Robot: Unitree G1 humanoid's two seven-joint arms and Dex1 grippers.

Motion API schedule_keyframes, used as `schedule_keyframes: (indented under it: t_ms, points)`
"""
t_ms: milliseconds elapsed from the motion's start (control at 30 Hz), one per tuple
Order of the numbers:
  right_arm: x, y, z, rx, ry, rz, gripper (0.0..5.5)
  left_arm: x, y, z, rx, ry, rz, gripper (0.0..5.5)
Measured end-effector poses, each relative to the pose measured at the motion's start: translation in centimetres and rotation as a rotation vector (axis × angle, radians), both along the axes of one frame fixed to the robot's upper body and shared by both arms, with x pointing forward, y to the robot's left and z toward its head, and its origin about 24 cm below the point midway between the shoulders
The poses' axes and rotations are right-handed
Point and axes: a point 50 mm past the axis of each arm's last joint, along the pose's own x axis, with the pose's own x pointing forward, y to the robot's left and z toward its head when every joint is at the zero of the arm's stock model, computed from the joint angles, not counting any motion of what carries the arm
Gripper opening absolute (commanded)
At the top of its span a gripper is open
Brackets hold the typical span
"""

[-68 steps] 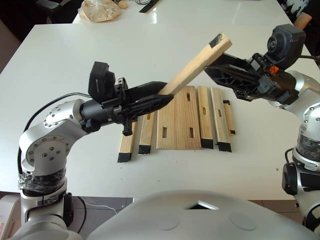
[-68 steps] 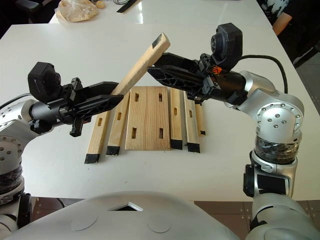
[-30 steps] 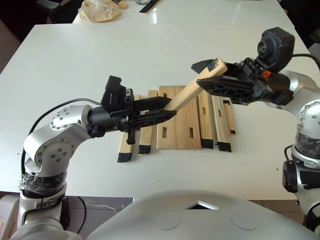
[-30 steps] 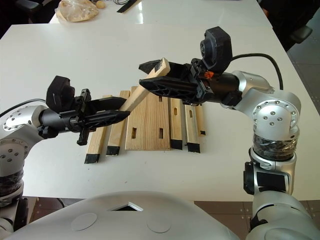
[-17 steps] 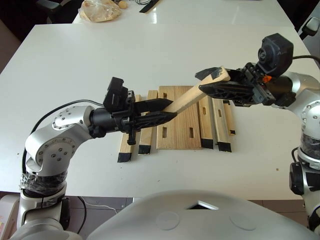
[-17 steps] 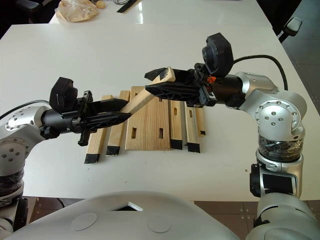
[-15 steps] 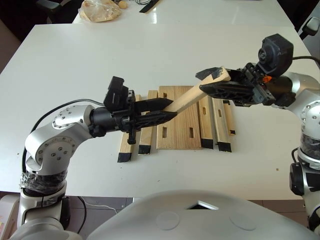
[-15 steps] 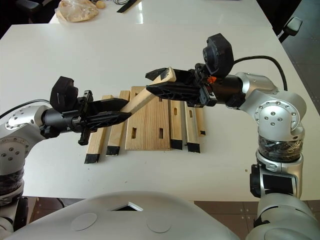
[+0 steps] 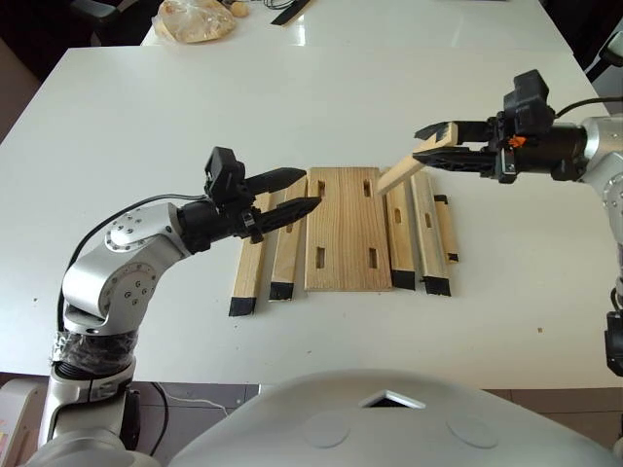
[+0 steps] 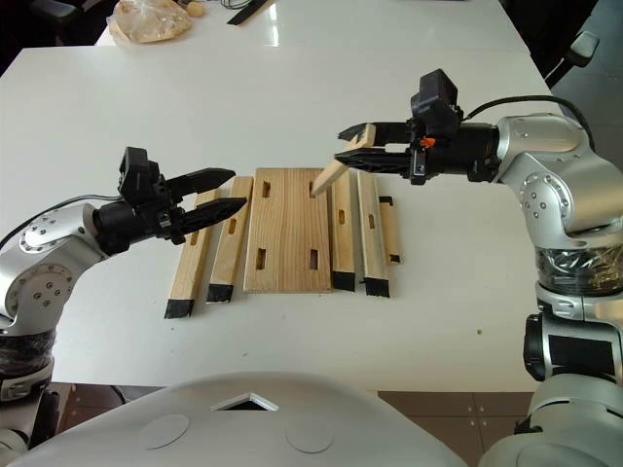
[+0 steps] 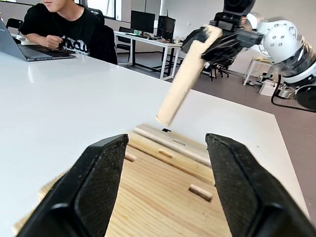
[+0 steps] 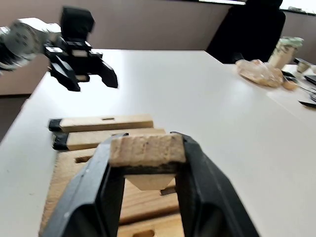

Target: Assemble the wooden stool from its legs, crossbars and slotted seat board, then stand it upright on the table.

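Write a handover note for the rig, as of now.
Left gripper: open, empty, over the two legs left of the board.
Right gripper: shut on one end of a crossbar, tilted down over the board's far right corner.
Board flat on the table; three more pieces beside it on the right.
Done: nothing joined.
Left: all assembly, then stand it upright.

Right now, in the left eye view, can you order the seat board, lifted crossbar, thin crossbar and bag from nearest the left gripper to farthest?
1. seat board, just beside the left gripper
2. lifted crossbar, in the right gripper
3. thin crossbar, row's right end
4. bag, far back
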Motion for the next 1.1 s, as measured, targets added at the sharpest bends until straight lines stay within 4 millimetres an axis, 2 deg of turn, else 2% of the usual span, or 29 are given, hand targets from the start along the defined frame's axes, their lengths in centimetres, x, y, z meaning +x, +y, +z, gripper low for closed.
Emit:
schedule_keyframes:
  t_ms: [200,367,633,1100]
  points:
    - [0.1,-1.0,-1.8,-0.168,-0.059,0.069,1.30,-0.5,-0.1,-1.4,0.045,0.011,0.009,2.92]
    - [-0.6,-2.9,-2.4,-0.272,-0.028,0.098,1.30,-0.7,0.1,-1.8,0.050,0.012,0.010,2.92]
    - [-1.2,-3.6,-3.6,-0.293,0.032,0.127,1.30,-1.0,0.3,-2.1,0.046,0.022,0.022,2.92]
    - [-1.3,-3.4,-4.1,-0.335,-0.047,0.190,1.30,-1.0,0.4,-2.0,0.046,0.020,0.025,2.92]
